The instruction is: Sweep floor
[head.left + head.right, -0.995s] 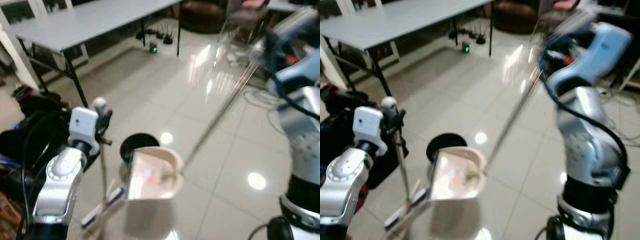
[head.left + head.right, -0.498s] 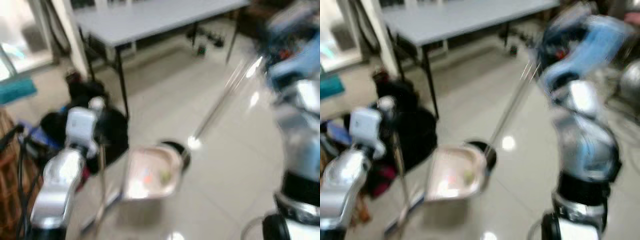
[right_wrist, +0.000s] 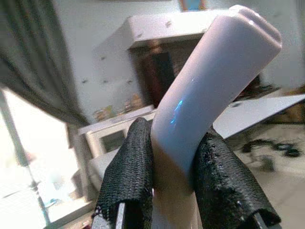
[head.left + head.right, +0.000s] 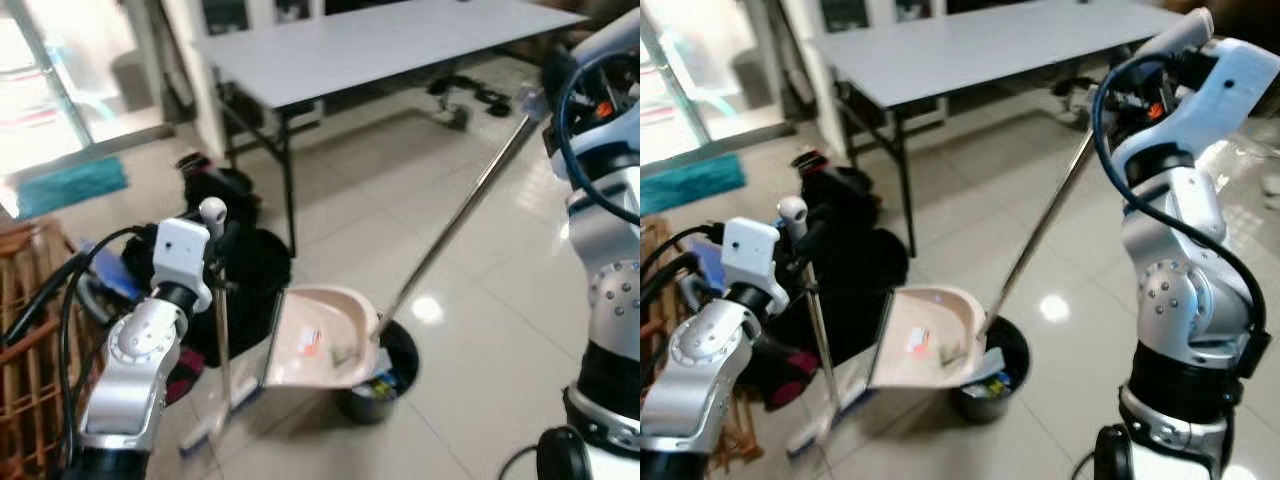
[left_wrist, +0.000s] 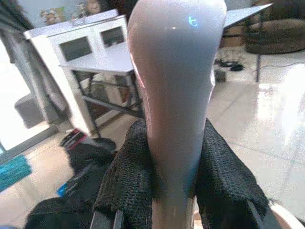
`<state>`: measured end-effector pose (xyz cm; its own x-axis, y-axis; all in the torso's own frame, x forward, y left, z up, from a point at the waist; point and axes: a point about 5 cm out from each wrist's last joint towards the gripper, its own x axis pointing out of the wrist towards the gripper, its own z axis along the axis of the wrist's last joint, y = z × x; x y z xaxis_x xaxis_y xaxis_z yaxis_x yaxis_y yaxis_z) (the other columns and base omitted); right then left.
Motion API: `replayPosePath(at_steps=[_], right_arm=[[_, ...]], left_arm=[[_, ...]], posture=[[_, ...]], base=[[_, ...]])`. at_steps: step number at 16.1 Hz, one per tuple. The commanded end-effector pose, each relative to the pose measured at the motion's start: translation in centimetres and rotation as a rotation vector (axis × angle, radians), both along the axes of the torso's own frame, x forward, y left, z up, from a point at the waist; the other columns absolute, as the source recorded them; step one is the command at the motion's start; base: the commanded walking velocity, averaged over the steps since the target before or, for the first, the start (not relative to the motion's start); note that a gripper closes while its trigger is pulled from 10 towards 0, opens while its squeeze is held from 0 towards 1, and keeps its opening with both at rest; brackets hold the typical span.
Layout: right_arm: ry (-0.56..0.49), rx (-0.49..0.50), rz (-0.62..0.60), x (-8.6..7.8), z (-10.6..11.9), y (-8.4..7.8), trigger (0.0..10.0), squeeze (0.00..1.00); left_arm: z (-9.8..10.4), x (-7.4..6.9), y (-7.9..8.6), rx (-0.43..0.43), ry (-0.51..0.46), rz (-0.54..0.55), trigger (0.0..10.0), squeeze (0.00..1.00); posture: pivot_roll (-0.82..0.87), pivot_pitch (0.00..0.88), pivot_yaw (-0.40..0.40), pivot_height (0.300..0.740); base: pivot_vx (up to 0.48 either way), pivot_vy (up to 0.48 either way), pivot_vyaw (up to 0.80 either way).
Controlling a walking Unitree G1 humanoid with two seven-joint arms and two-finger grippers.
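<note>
My left gripper (image 4: 222,246) is shut on the upright broom pole (image 4: 221,330), just below its white knob (image 5: 174,71). The broom head (image 4: 213,427) rests on the tiled floor. My right gripper (image 4: 545,100) is shut on the white grip (image 3: 209,81) of the dustpan's long silver handle (image 4: 455,215). That handle slants down to the cream dustpan (image 4: 320,340), which is tilted over a small black bin (image 4: 385,375). A few bits of debris lie in the pan.
A grey folding table (image 4: 370,45) stands behind. Black bags (image 4: 245,265) lie by its near leg, and a wicker basket (image 4: 25,330) is at my left. A teal mat (image 4: 70,185) lies by the glass door. Cables (image 4: 480,95) trail under the table.
The whole view has swung left and sharpened. The dustpan, earlier beside the black bin, now hangs over it. Both grippers keep their hold.
</note>
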<state>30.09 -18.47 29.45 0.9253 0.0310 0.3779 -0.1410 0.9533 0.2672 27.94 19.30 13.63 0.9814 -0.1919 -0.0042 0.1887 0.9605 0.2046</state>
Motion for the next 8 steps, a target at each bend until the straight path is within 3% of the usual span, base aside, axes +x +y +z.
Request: replayPosePath(at_steps=[1,6,8], right_arm=[[-0.028,0.006,-0.026,-0.6,0.7,-0.7,10.0,0.0],[-0.009,-0.044,-0.05,-0.8,0.5,-0.9,10.0,0.0],[0.0,-0.081,-0.046,-0.7,0.3,-0.8,10.0,0.0]], left_arm=[[0.6,0.3,-0.4,0.019,-0.029,-0.021,10.0,0.0],[-0.3,0.0,-0.9,-0.004,0.006,-0.034,10.0,0.0],[-0.6,-0.3,-0.9,-0.024,0.013,-0.035,10.0,0.0]], posture=[[0.01,0.0,0.041,0.74],[-0.01,0.0,0.021,0.74],[-0.01,0.0,0.011,0.74]], base=[[0.45,0.0,-0.8],[0.403,0.0,0.0],[0.0,0.0,0.0]])
